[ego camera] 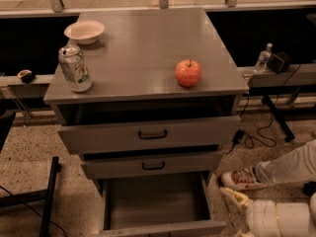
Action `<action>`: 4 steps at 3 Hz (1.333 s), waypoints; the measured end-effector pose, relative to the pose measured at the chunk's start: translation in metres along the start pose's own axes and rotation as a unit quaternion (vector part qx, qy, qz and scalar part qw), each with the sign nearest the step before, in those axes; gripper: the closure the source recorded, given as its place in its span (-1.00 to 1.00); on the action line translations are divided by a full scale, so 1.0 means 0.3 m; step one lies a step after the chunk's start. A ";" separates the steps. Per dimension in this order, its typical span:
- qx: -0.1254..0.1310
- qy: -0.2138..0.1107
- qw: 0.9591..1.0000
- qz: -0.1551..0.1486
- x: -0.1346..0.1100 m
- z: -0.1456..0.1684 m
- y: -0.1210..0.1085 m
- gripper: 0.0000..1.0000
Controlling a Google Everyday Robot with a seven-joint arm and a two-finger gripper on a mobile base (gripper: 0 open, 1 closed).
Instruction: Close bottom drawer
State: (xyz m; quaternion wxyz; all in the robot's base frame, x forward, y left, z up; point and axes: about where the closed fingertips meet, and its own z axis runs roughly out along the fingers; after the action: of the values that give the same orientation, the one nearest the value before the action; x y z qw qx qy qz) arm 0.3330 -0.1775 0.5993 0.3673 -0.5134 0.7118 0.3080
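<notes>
While the bottom drawer (155,204) is standing pulled well out beneath the tabletop (143,58), its front panel is calling for a square, centred push, so the tray is not racking on its slides. The gripper (240,216) is hovering just right of the drawer's front corner, apparently not touching it, jaws spread apart.

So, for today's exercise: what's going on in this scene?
A robot arm reaches in from the lower right. Its pincer, fingers apart and holding nothing, hangs beside the right front corner of the bottom drawer. That drawer is pulled far out, so closing it is not yet done. A can, a bowl and an apple sit on top of the cabinet.
</notes>
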 end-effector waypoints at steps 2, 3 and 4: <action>-0.110 0.034 0.993 -0.018 0.145 0.165 0.060 -1.00; -0.079 -0.062 0.993 -0.061 0.038 0.273 -0.024 -1.00; -0.064 -0.147 0.983 -0.090 0.033 0.456 -0.058 -1.00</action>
State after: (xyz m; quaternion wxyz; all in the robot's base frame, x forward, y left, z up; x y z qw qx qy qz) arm 0.3760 -0.0759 0.5160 0.4600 -0.5470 0.5800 0.3909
